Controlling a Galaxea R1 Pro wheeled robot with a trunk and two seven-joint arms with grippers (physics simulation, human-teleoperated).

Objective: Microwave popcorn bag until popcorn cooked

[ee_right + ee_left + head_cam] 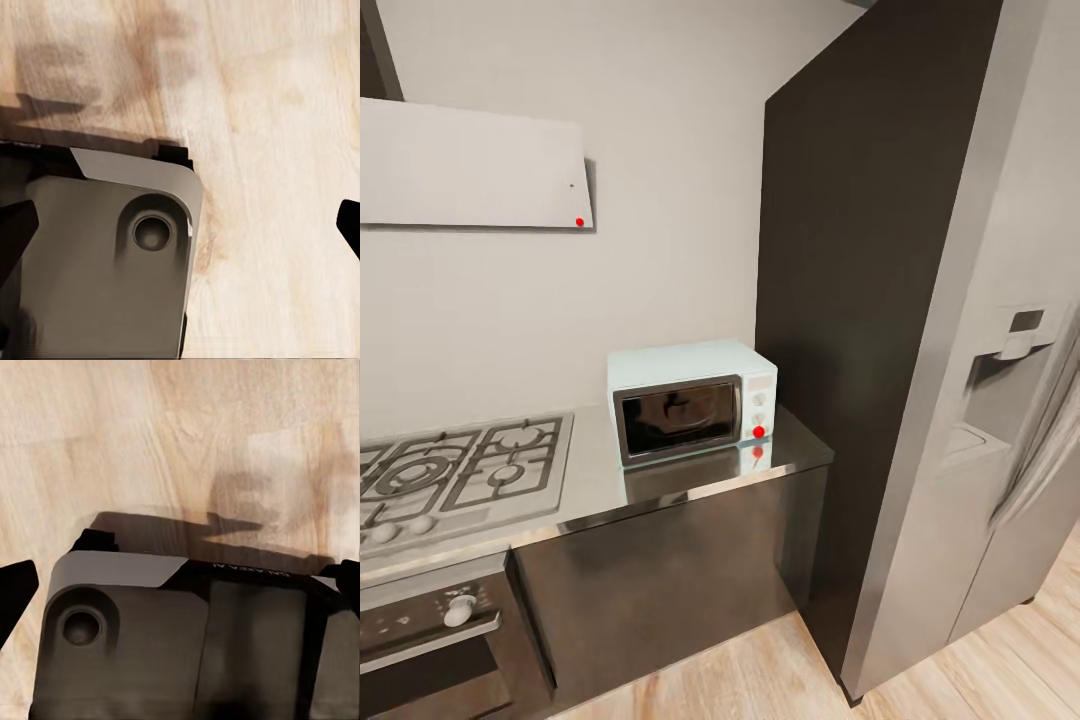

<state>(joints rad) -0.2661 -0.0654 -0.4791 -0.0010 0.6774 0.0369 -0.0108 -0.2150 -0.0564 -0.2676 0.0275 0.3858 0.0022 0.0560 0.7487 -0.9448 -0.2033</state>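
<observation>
Both pincers (tips spread apart) hang over wooden floor, away from the microwave on the countertop.

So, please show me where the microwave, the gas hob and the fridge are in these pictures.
microwave (678,415): head view, on its dark glass door.
gas hob (470,470): head view, on the grates, left of the microwave.
fridge (1000,400): head view, on its steel door by the dispenser.

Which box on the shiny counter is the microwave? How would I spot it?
Find the tall grey fridge, then the dark panel beside it. Just left of that, on the countertop, sits the microwave. It is pale blue-white with a dark glass door and a red light, unlike the flat gas hob.
</observation>
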